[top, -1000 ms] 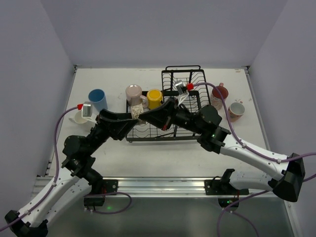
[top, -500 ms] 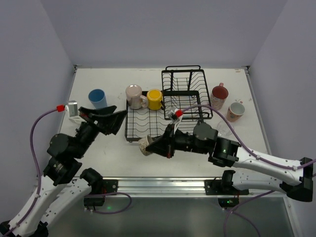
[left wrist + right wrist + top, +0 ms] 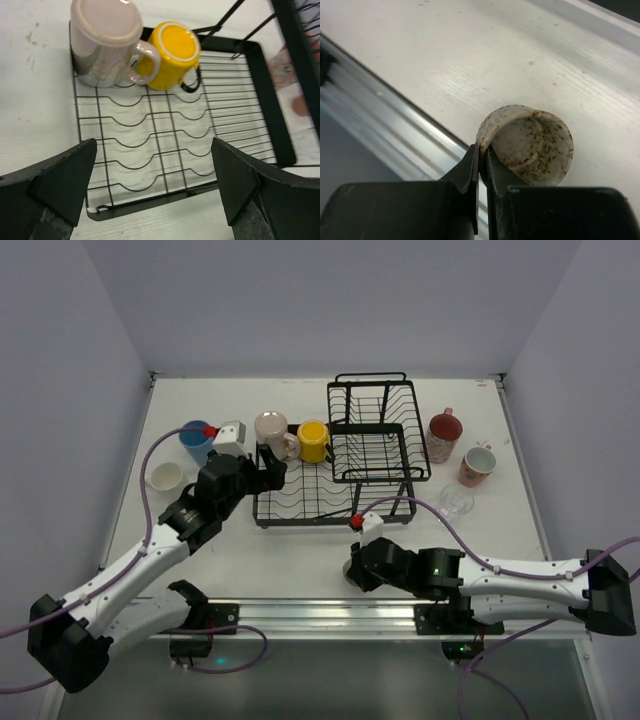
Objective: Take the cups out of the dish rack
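My right claw (image 3: 481, 152) pinches the rim of a cream cup (image 3: 527, 145), brown-speckled inside and out, seemingly just above the worktop (image 3: 470, 60); my left claw (image 3: 150, 185) gapes.

Pink mug (image 3: 107, 45) partly beyond top edge

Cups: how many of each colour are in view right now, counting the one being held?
Blue cup: 1
White cup: 1
Pink mugs: 2
Yellow mug: 1
Red mug: 1
Clear glass: 1
Speckled cup, held: 1
Total: 8
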Available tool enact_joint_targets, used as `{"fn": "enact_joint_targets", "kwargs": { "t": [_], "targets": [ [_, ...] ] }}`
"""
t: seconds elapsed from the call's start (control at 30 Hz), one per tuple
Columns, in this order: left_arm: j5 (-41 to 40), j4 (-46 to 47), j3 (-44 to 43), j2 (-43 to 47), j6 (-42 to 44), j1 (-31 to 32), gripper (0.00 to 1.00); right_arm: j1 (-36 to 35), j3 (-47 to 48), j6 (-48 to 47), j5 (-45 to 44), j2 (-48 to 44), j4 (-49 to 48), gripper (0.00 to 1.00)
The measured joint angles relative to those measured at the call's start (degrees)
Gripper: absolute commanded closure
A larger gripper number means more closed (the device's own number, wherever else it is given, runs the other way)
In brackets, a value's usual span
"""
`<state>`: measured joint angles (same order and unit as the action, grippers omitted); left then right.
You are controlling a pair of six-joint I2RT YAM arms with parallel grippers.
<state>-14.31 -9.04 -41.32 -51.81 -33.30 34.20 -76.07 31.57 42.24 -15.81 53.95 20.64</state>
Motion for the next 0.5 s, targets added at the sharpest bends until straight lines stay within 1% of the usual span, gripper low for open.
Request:
{"fn": "enact_joint_targets", "kwargs": {
  "t": [0.1, 0.2, 0.33, 0.43, 0.47, 0.5],
  "targets": [
    [-2.80, 0.66, -0.72, -6.27, 1.51, -0.02, 0.00, 0.00, -0.02, 1.62, -4.31, 3.17, 1.84, 1.00],
    [-5.53, 1.77, -3.26, -14.08, 3.50, -0.42, 0.00, 0.00, -0.02, 4.09, -8.52, 8.52, 4.22, 1.00],
    [-6.73, 3.91, -6.49, -21.00, 6.45, -2.45, 0.00, -0.17, 2.23, 6.34, -11.61, 12.63, 5.57, 1.00],
    [-7.10, 6.97, -7.89, -24.37, 8.76, -4.26, 0.00, -0.20, 3.41, 7.98, -12.98, 15.47, 5.77, 1.00],
    [-7.13, 7.69, -8.33, -25.16, 9.46, -4.83, 0.00, -0.26, 3.56, 8.50, -13.42, 15.96, 5.84, 0.99],
    [-7.02, 8.50, -8.76, -25.83, 10.25, -5.33, 0.00, -0.28, 3.61, 9.07, -13.68, 16.20, 5.88, 0.92]
  ]
}}
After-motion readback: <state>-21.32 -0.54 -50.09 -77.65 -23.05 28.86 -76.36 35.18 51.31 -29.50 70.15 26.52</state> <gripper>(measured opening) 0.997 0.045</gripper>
